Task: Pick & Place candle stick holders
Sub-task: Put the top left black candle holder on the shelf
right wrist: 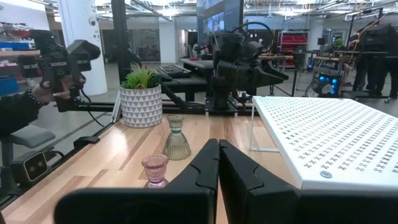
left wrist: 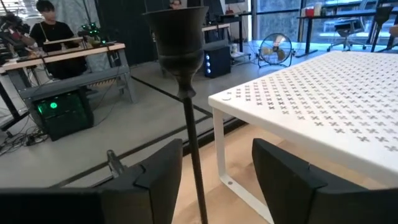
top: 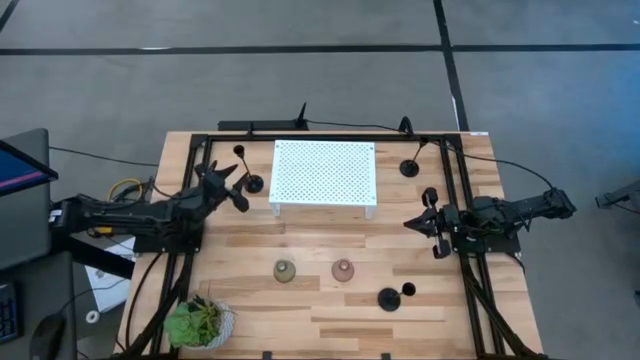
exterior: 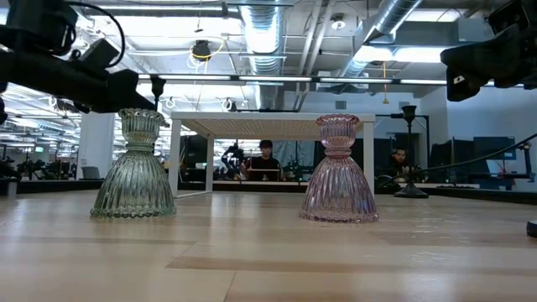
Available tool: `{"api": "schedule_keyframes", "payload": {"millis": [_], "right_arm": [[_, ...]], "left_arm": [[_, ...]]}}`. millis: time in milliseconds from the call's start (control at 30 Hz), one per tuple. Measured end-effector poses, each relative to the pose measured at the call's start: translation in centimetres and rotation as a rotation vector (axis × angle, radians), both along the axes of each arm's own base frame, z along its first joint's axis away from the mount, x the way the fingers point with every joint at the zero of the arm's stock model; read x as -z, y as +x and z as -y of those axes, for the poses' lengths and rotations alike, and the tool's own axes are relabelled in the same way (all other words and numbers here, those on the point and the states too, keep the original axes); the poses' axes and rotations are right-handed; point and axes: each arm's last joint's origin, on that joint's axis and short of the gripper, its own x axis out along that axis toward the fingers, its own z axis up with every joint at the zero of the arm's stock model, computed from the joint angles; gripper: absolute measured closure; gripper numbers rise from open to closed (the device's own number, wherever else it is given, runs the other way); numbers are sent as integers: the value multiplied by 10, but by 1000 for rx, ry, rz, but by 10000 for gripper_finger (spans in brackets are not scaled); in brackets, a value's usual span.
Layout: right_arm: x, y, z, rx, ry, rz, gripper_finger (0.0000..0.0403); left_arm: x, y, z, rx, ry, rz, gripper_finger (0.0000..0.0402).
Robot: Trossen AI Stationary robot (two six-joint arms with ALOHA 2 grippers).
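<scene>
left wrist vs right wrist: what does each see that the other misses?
Left wrist only: a slim black candle stick holder standing between the open fingers of the left tool, its stem not yet gripped, and a person at a bench beyond the table.

Right wrist only: the pink holder, the olive-green holder, the potted plant, and the right tool, shut and empty.

Both: the white perforated rack and the wooden table.

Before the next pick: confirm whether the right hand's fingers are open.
No: in the right wrist view the right hand's two dark fingers are pressed together, holding nothing.
</scene>
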Motion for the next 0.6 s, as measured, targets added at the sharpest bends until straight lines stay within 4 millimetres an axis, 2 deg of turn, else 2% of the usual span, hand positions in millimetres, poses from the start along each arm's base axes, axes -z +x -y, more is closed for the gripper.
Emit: {"api": "schedule_keyframes", "payload": {"millis": [400,600], "right_arm": [[0,0,0,0,1,0,401],[0,0,0,0,1,0,401]], "left_arm": [[2,14,-17,-71,7,22,212],[3,18,-22,-91,-16,69,228]]}}
